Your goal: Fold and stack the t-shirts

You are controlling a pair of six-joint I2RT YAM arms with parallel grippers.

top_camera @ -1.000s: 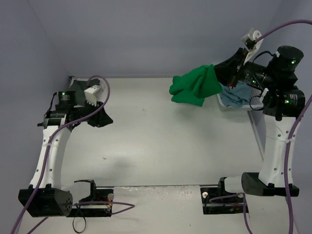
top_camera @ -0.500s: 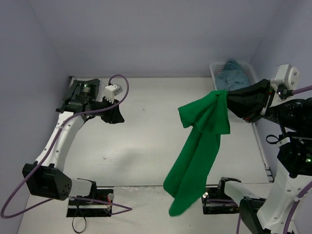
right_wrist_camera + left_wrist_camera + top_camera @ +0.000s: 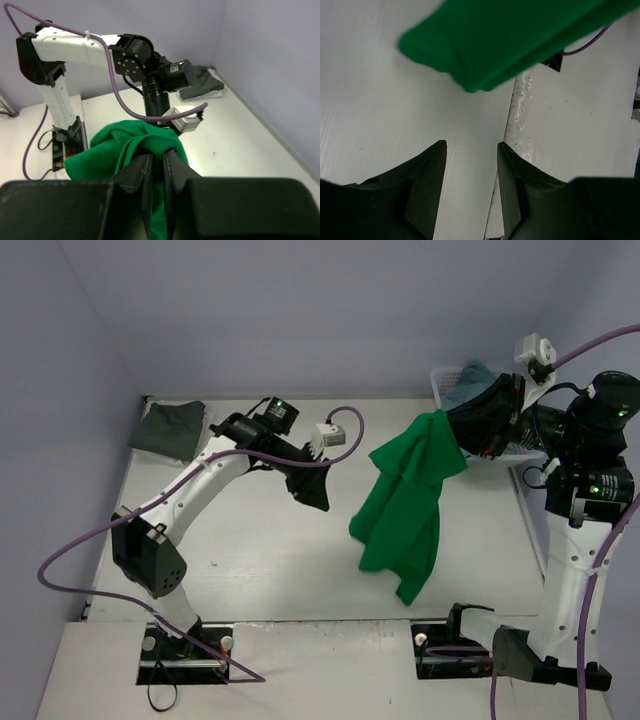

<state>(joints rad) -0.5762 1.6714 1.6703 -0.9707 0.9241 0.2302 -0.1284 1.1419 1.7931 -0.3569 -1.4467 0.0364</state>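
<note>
A bright green t-shirt [image 3: 400, 505] hangs in the air over the right half of the table, bunched at its top in my right gripper [image 3: 447, 432], which is shut on it. In the right wrist view both fingers pinch a fold of the green t-shirt [image 3: 117, 145] at the gripper [image 3: 157, 150]. My left gripper [image 3: 316, 500] is out over the middle of the table, just left of the hanging cloth and apart from it. Its jaws [image 3: 471, 146] stand open and empty, with a corner of the green t-shirt [image 3: 515, 35] ahead of them. A folded dark grey t-shirt [image 3: 168, 428] lies at the back left corner.
A white lattice basket [image 3: 438, 382] stands at the back right behind the right arm, with a teal-blue t-shirt [image 3: 472, 375] in it. The left arm [image 3: 75, 45] reaches across the middle of the table. Purple cables trail from both arms.
The left arm swung from the back left toward the table's middle and its jaws widened. The right gripper carried the green shirt a little toward the front, staying at about the same height.
</note>
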